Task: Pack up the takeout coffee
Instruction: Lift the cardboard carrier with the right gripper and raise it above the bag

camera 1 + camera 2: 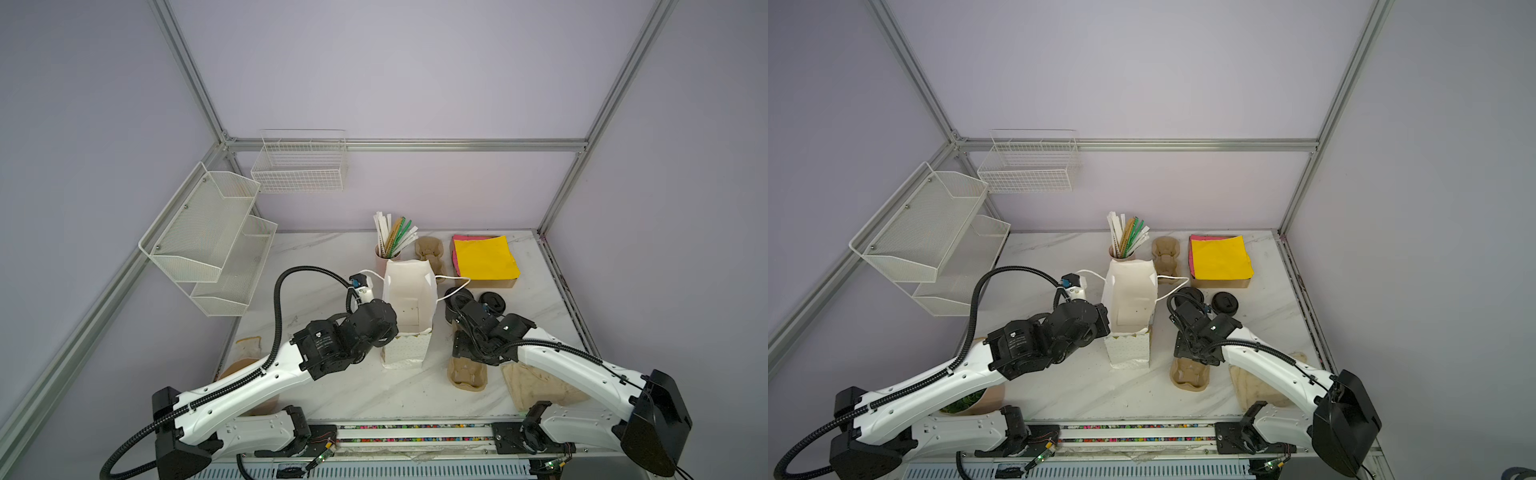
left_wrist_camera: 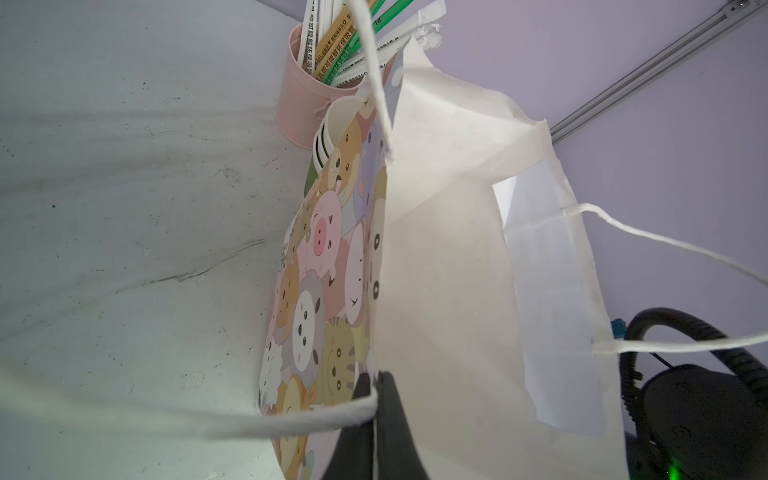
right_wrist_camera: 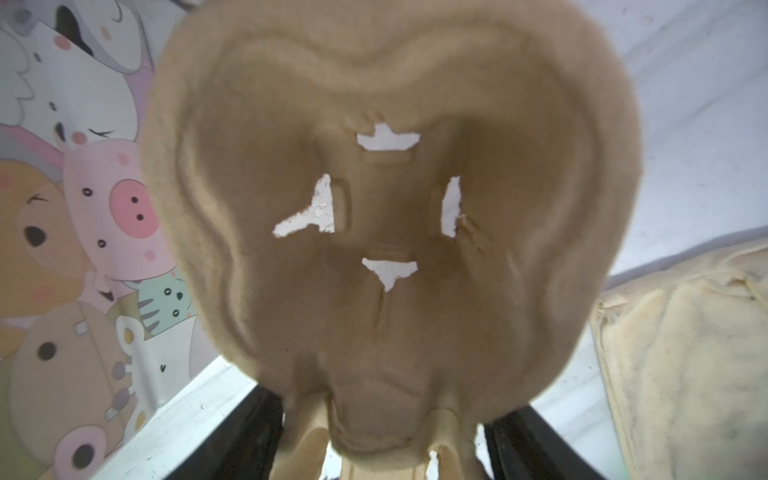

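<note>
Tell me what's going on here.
The left hand is shut on the rim of the bag, which stands open. The right hand is down over a pulp tray beside the bag, its jaws either side of it. Whether it actually grips the tray is unclear. Two black lids sit behind that arm, outside the bag, so the coffee does not look packed yet.

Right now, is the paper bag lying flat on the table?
No, the paper bag stands upright, its mouth wide open.
</note>
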{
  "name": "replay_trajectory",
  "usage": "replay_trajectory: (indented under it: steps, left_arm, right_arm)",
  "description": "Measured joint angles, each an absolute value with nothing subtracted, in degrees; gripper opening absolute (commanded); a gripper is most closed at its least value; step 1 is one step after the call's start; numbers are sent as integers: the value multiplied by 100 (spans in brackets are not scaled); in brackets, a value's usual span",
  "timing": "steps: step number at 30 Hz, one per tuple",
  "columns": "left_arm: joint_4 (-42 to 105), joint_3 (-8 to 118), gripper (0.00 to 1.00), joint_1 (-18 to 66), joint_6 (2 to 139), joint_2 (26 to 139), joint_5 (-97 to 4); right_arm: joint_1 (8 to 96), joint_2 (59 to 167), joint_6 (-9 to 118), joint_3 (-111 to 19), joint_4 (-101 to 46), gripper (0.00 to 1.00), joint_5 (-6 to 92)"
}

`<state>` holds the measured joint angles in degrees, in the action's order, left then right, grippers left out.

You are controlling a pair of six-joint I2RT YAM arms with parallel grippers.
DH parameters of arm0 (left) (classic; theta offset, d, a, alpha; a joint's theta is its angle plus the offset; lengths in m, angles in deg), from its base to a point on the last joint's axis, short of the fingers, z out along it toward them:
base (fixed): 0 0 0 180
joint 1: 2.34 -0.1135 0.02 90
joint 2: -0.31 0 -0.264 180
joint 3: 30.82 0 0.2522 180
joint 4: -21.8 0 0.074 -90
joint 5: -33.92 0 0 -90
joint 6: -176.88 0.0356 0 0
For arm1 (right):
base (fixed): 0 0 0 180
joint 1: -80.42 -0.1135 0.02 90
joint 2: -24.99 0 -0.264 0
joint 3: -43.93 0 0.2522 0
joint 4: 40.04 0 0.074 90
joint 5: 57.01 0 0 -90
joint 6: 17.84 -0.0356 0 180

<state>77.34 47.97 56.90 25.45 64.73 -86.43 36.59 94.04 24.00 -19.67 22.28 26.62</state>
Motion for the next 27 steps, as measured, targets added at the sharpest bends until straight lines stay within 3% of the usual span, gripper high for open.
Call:
replay_trajectory:
  steps: [27]
  left_arm:
    - [7369, 4815, 0, 5884, 2239, 6674, -8836]
  right_arm:
    - [3659, 8539, 2817, -3571, 3732, 76, 2168]
